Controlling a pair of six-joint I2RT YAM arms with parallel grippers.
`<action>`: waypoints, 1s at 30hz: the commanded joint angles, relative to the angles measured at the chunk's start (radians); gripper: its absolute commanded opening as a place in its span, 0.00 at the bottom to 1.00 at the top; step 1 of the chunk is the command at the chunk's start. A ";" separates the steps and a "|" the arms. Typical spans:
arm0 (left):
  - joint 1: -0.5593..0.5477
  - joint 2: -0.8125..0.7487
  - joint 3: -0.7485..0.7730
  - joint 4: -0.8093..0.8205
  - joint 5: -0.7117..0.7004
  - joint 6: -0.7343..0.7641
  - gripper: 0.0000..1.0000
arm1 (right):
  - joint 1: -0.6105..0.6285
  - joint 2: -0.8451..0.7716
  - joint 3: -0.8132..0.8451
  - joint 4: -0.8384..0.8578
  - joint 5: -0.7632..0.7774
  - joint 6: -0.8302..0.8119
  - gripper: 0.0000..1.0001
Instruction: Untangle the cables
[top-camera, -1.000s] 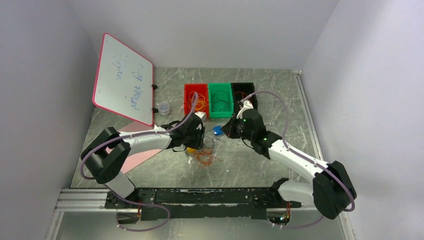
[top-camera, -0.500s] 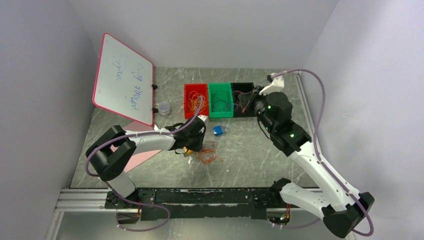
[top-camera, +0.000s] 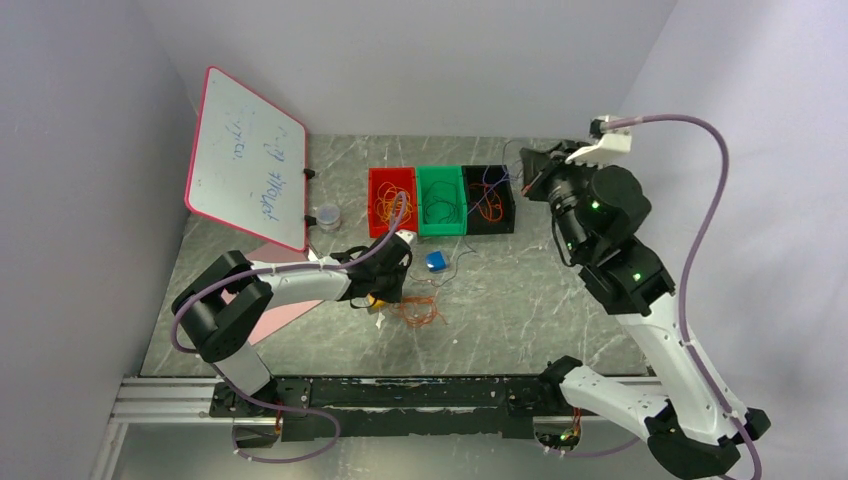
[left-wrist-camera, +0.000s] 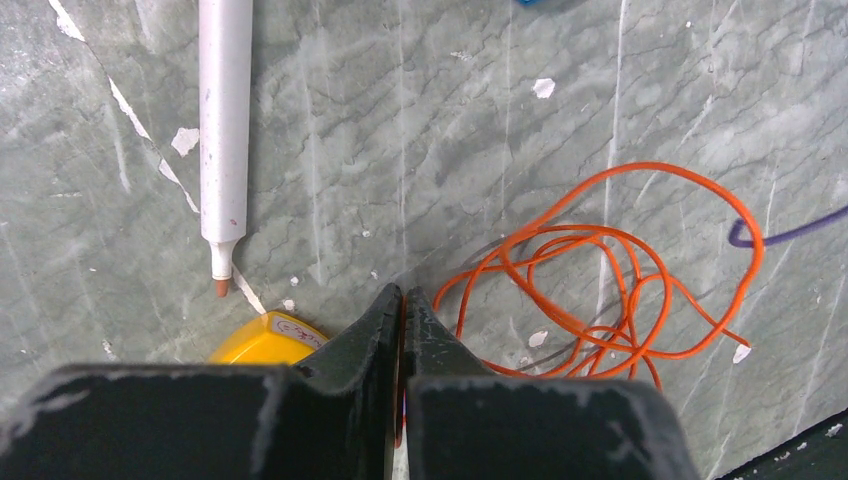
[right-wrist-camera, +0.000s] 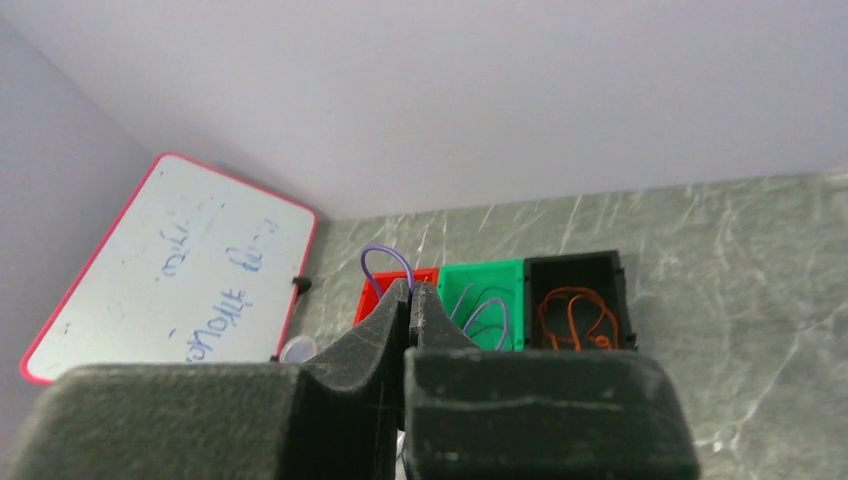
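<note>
Draw the purple cable (left-wrist-camera: 795, 232), clamped in the shut right pincer (right-wrist-camera: 408, 292) above the far right corner, away slowly, with the closed left pincer (left-wrist-camera: 403, 297), an orange strand between its fingers, steadying the orange coil (left-wrist-camera: 600, 270) beside it on the worktop (top-camera: 520, 310), toward its near edge.

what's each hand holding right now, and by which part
The right hand pinches a purple cable at a bend, the loop poking out above it. The left hand is shut beside the orange cable; an orange strand is between its fingers.

three bins (top-camera: 441, 171), one whiteboard (top-camera: 247, 158), one marker (left-wrist-camera: 224, 130)
</note>
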 joint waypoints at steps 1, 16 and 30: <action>-0.008 0.007 -0.009 0.013 -0.020 0.002 0.07 | -0.002 -0.016 0.106 -0.029 0.087 -0.095 0.00; -0.011 0.004 -0.025 0.026 -0.017 -0.002 0.07 | -0.001 0.046 0.443 0.026 0.186 -0.367 0.00; -0.013 -0.115 -0.071 0.055 0.006 0.007 0.07 | -0.001 0.091 0.367 0.004 0.159 -0.371 0.00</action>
